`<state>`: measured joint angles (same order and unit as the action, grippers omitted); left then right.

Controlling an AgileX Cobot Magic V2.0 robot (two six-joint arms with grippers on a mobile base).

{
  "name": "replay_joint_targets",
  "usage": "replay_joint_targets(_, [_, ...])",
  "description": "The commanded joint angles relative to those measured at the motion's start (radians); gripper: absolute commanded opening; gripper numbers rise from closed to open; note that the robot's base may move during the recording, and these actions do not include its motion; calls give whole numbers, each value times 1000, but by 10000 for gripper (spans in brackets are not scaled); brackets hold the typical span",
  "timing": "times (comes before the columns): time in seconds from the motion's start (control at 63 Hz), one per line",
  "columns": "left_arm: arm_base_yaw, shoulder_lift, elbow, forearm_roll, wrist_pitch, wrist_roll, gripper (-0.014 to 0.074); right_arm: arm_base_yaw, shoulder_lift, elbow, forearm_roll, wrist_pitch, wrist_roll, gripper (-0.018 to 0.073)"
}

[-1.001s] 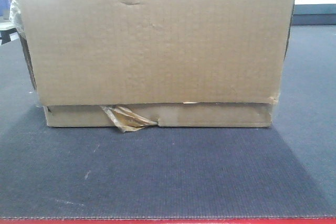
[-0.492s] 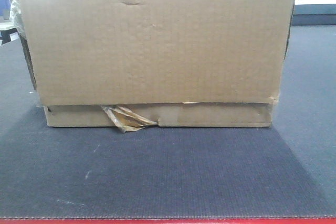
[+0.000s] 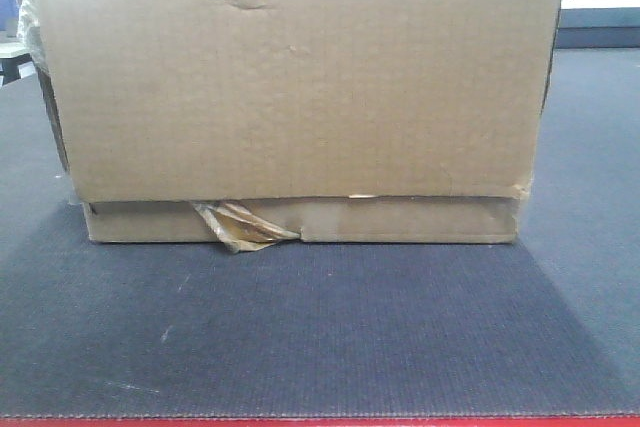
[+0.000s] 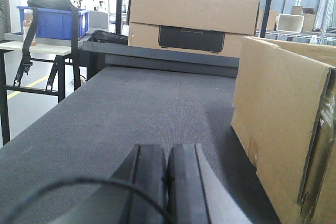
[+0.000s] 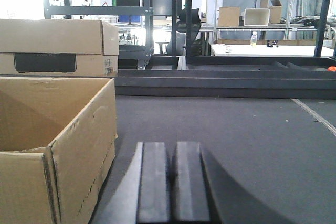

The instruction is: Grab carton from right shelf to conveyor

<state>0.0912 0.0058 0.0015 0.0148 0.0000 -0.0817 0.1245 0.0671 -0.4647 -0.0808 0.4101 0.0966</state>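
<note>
A: Where does the carton sit?

B: Flat on the conveyor, its wide face to the front camera, the narrow flap band at the bottom with the frayed tape strip curling out left of centre. The belt's red edge runs along the bottom of that view, with bare belt between it and the carton.

A: And the grippers?

B: The left gripper hangs low over the belt with the carton's end wall just to its right, apart from it. Its fingers are pressed together on nothing. The right gripper is likewise closed and empty, the carton's open top corner close on its left, not touching.

A: Room to move?

B: Open belt stretches ahead of both grippers to a dark rail. Beyond it stands a smaller box with a black panel. Left of the belt is a bench with a blue bin; on the right, belt lies clear to a pale seam.
</note>
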Motion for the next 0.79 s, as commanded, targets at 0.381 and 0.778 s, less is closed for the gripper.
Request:
replay_joint_targets(0.381, [4, -6, -2, -4, -22, 2, -9, -1, -4, 1, -9, -26, -7, -75])
replay_joint_targets(0.778, [4, -6, -2, -4, -22, 2, -9, -38, -4, 65, 2, -50, -17, -75])
